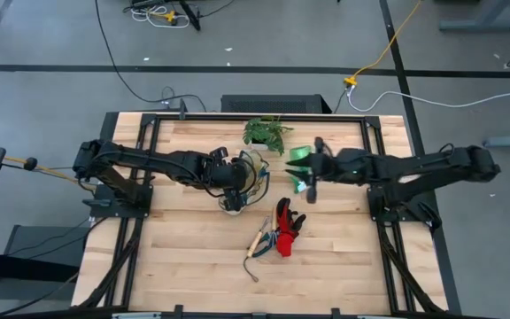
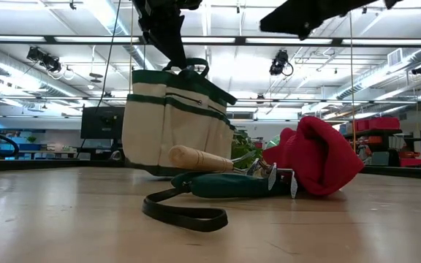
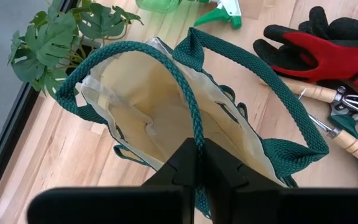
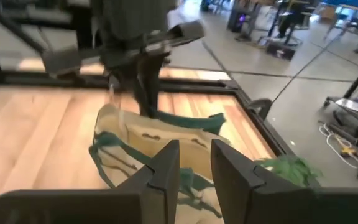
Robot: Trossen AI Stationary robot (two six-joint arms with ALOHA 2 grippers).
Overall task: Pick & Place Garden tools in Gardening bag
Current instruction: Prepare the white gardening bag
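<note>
The gardening bag [image 3: 166, 118], soft cream canvas with braided green handles, stands beside the potted plant [image 3: 55, 43]; limp and light, it is best held by a handle, which the left gripper [image 3: 194, 163] pinches. Rigid spray bottle [image 1: 301, 156], floppy gloves [image 1: 288, 230] and wooden-handled tools [image 1: 258, 241] lie near it; the right gripper [image 4: 194, 168], fingers parted and empty, hovers nearby.

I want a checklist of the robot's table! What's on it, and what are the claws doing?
Surface: wooden table, bare at the front.
Job's things: gardening bag upright, open, looks empty; spray bottle lying beside it; gloves and wooden-handled hand tools in a pile, outside the bag.
Clutter: potted plant at the table's back edge.
Grippers: left claw shut on a bag handle; right claw open, empty, in the air facing the bag.
Cables: several on the floor behind the table, one yellow.
Surroundings: workshop, ceiling lights; no people seen.
</note>
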